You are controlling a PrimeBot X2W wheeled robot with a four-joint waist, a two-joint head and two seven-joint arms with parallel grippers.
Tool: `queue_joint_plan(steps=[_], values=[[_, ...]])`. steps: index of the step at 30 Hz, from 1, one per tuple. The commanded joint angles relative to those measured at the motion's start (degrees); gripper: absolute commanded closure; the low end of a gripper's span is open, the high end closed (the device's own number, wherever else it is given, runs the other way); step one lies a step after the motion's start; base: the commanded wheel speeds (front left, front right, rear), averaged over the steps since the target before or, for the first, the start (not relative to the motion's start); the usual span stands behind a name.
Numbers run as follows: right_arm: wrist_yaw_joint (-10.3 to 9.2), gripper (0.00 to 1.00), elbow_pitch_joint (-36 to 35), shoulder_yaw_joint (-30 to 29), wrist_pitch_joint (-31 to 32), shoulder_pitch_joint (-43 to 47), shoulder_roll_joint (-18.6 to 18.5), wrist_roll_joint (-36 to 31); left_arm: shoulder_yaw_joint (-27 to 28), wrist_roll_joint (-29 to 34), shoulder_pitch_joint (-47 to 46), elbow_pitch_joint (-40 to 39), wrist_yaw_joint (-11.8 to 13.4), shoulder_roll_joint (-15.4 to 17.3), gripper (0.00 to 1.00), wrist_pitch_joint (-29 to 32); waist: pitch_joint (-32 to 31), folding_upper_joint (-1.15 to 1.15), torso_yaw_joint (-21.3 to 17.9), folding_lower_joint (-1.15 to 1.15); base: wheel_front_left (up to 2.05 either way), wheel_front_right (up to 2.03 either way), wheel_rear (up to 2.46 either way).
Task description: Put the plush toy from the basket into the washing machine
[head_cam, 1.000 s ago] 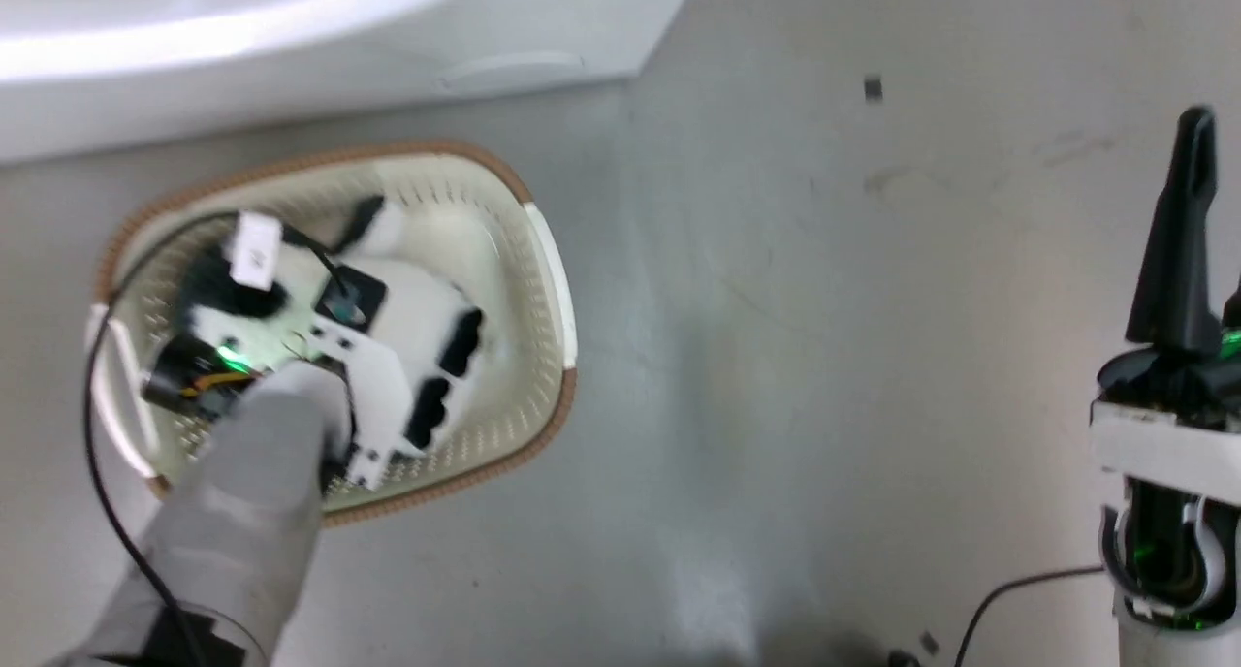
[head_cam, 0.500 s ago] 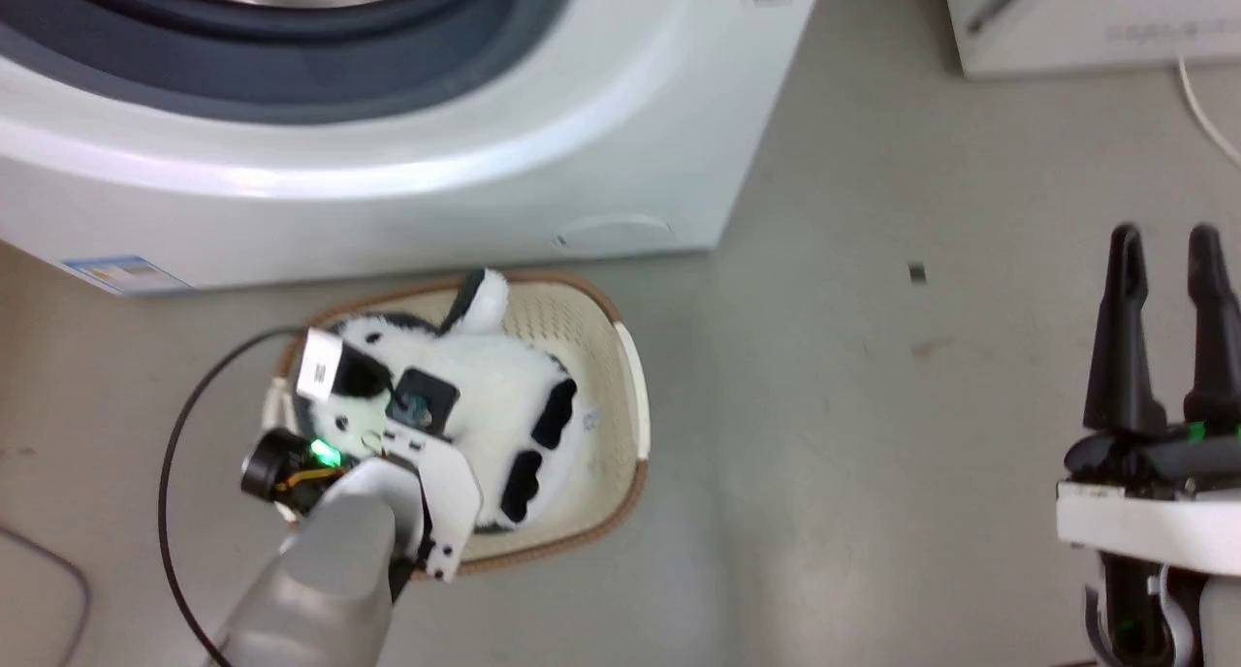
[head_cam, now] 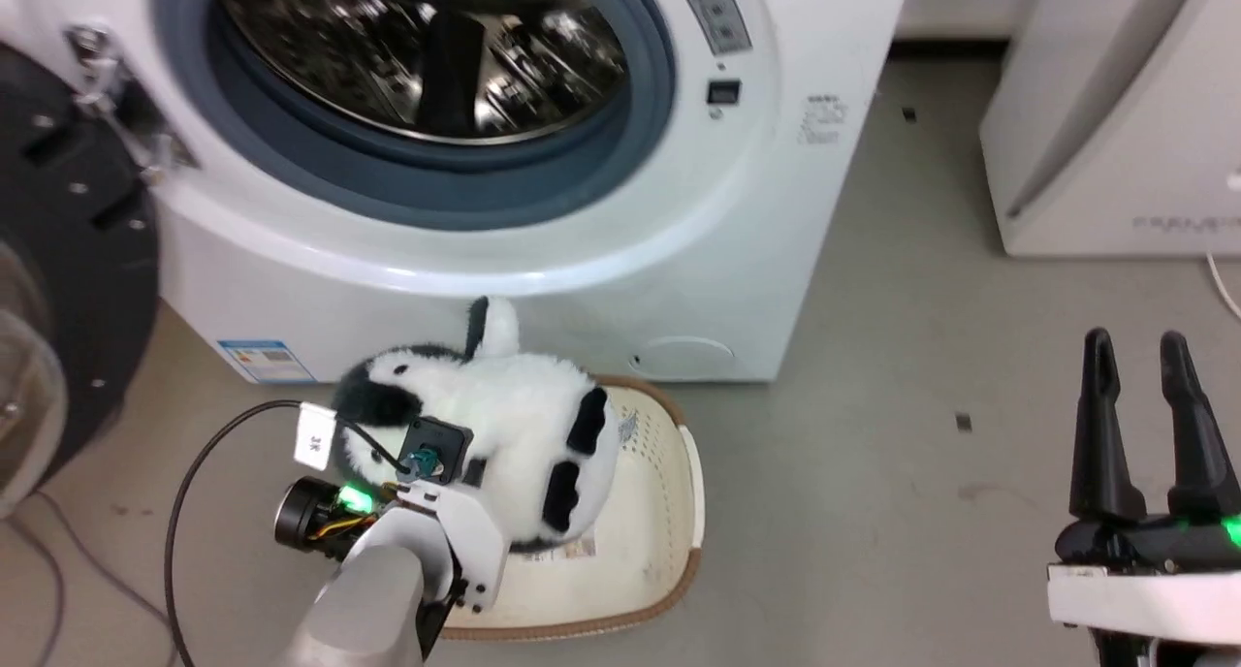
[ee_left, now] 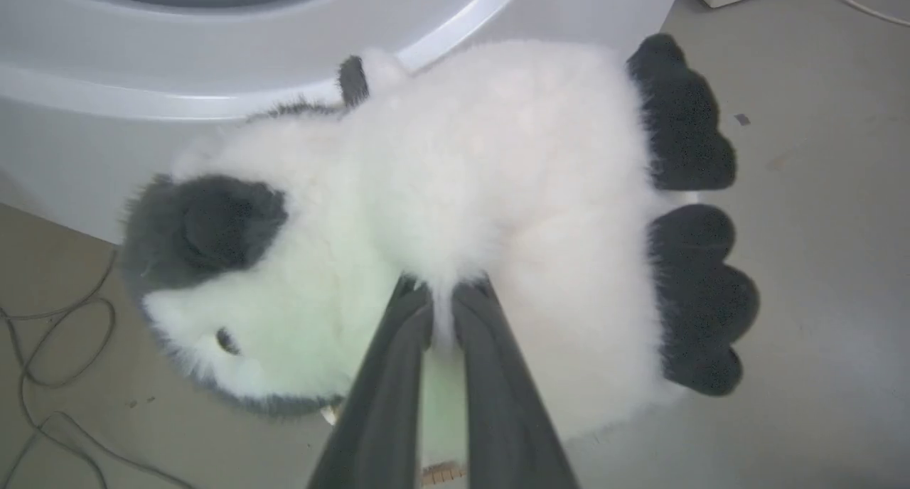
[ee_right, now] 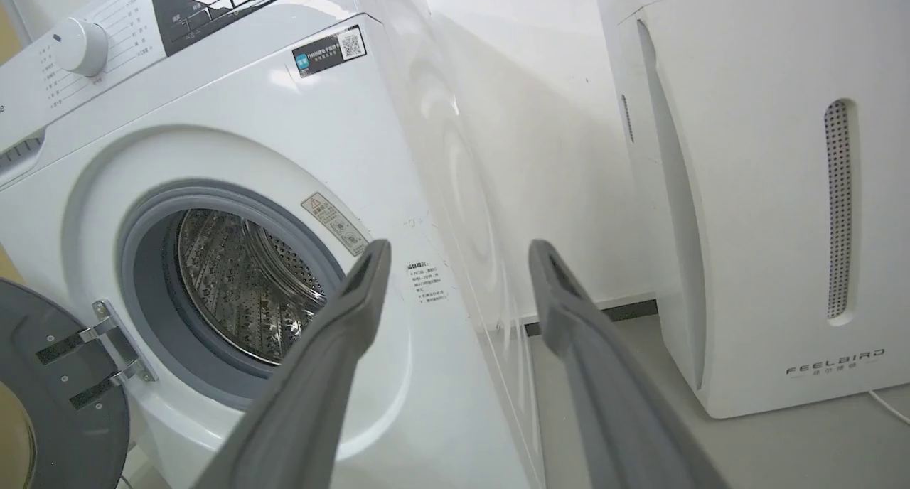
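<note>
Bright, even indoor light with no hard shadows.

Head view: a white glare band runs along the curved front of the washing machine point(head_cam: 776, 211). Broken sparkles show inside the drum point(head_cam: 417, 47), and the floor point(head_cam: 873, 473) has a dull sheen. Green indicator lights point(head_cam: 354, 499) glow at both wrists.

Left wrist view: the plush toy point(ee_left: 462, 176) is in soft focus. Its fur near the left gripper point(ee_left: 442, 293) is tinted pale green, and the finger bases blur close to the lens.

Right wrist view: the wall point(ee_right: 512, 20) is nearly blown out. The right gripper point(ee_right: 458, 251) smears toward the bottom edge. The machine's edges bow under the wide lens, and the lettering on the white appliance point(ee_right: 746, 190) is legible.
</note>
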Motion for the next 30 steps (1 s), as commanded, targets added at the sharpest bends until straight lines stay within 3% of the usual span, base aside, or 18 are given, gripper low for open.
queue_joint_plan(steps=[1,15,22,30], values=[[-0.04,0.00,0.2,-0.2,-0.2,0.9,0.0,-0.4,0.6,-0.6,0.9,-2.7,0.8,0.0,1.00,-0.7,-1.8,0.00,1.4,0.01,0.00,0.00,0.00],[-0.04,0.00,-0.1,-0.1,-0.2,1.8,0.0,-0.5,7.0,0.6,9.3,-31.6,7.4,2.9,1.00,-0.7,-2.1,0.00,2.4,0.01,0.00,0.00,0.00],[-0.04,0.00,-0.9,0.5,-0.2,-1.1,0.0,-0.8,11.1,0.7,4.9,-34.8,8.7,3.6,1.00,-0.7,3.0,0.00,0.1,0.01,0.00,0.00,0.00],[-0.04,0.00,-1.7,0.8,-0.2,-5.4,0.0,-0.6,15.1,1.7,-4.6,-34.4,8.4,5.8,1.00,-0.8,11.4,0.00,-3.6,0.01,0.00,0.00,0.00]])
